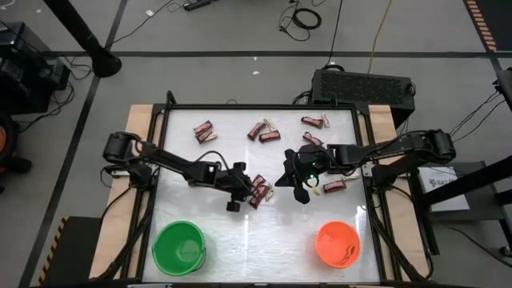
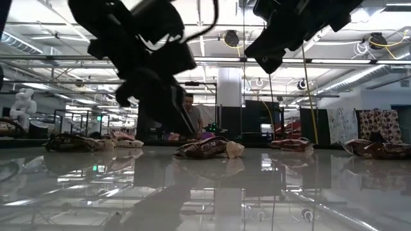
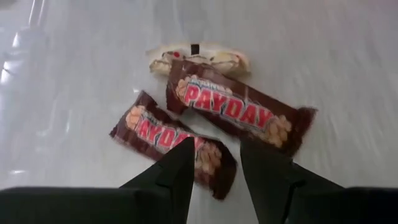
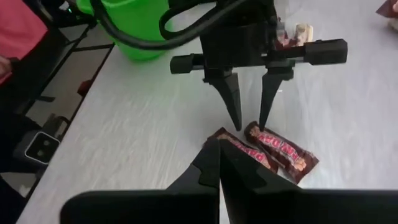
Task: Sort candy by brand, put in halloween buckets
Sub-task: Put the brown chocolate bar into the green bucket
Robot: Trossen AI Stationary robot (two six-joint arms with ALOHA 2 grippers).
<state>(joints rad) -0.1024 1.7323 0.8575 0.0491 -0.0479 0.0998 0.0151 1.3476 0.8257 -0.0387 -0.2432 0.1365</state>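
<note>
My left gripper [image 3: 214, 165] is open and points down over a small heap of candy [image 1: 258, 190] at the table's middle. The heap holds two dark brown bars, a nearer one [image 3: 168, 138] and a farther one [image 3: 239, 112], with a cream bar [image 3: 199, 59] behind them. The nearer bar's end lies in the gap between the fingers, whose tips [image 4: 249, 121] hover just over it. My right gripper [image 4: 219, 163] is shut and raised to the heap's right [image 1: 290, 178]. The green bucket [image 1: 180, 246] and the orange bucket [image 1: 338, 244] stand at the near edge.
More bars lie scattered across the far half of the table [image 1: 203, 130], [image 1: 264, 130], [image 1: 314, 122], with one under the right arm [image 1: 334, 186]. Bare white tabletop [image 1: 256, 240] lies between the two buckets. A person stands in the room beyond the table [image 2: 191, 112].
</note>
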